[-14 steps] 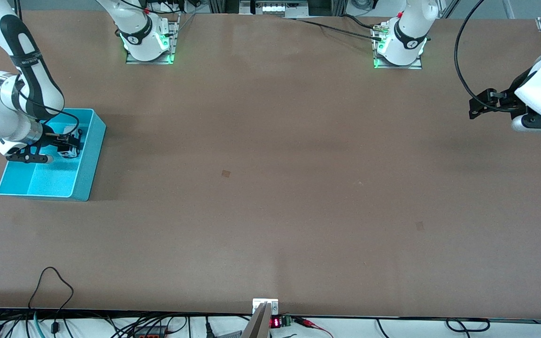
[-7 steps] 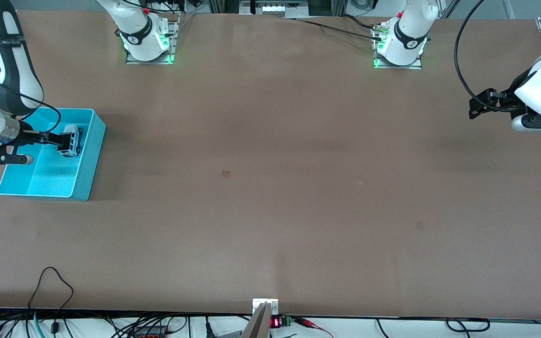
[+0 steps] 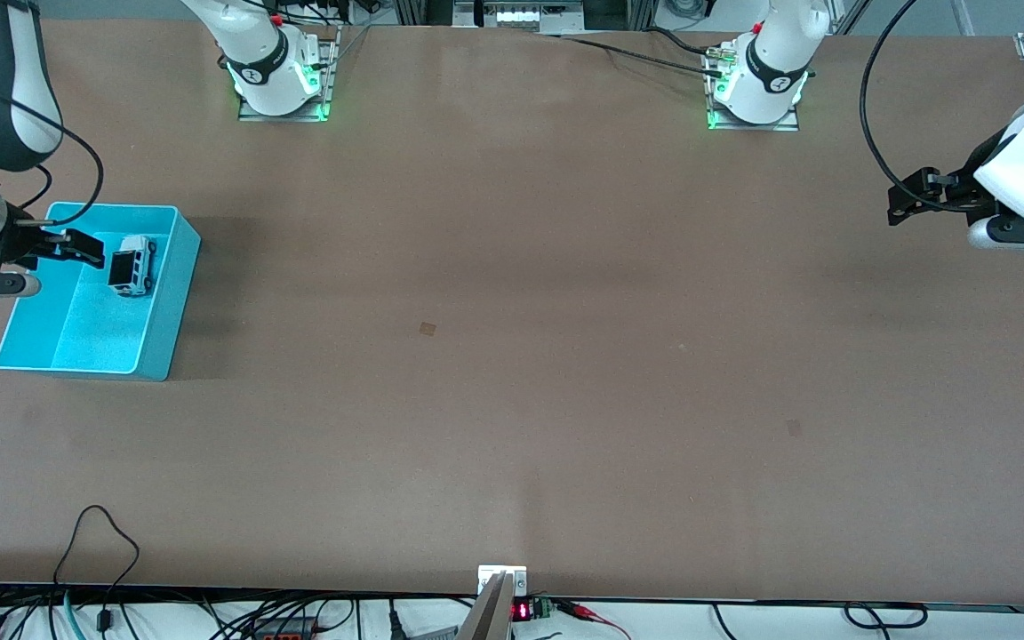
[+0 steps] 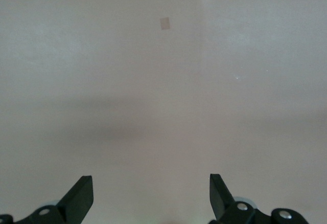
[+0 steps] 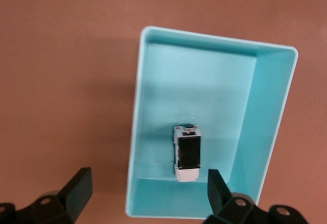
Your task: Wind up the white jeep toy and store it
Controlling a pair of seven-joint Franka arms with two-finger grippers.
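Observation:
The white jeep toy (image 3: 132, 265) (image 5: 187, 153) stands on its wheels, black roof up, inside the turquoise bin (image 3: 85, 366) (image 5: 139, 106) at the right arm's end of the table. It rests against the bin wall farther from the front camera. My right gripper (image 3: 85, 249) (image 5: 147, 178) hangs open above the bin, apart from the jeep, with nothing between its fingers. My left gripper (image 3: 908, 197) (image 4: 150, 180) waits open and empty over bare table at the left arm's end.
Two small tan patches (image 3: 427, 328) (image 3: 795, 428) mark the brown table top; one patch (image 4: 164, 23) shows in the left wrist view. Both arm bases (image 3: 281, 80) (image 3: 756, 89) stand at the table edge farthest from the front camera. Cables (image 3: 99, 542) trail along the nearest edge.
My right gripper opened, let go of the jeep and drew back up and away from it. The jeep stays in the bin. The left arm has not moved.

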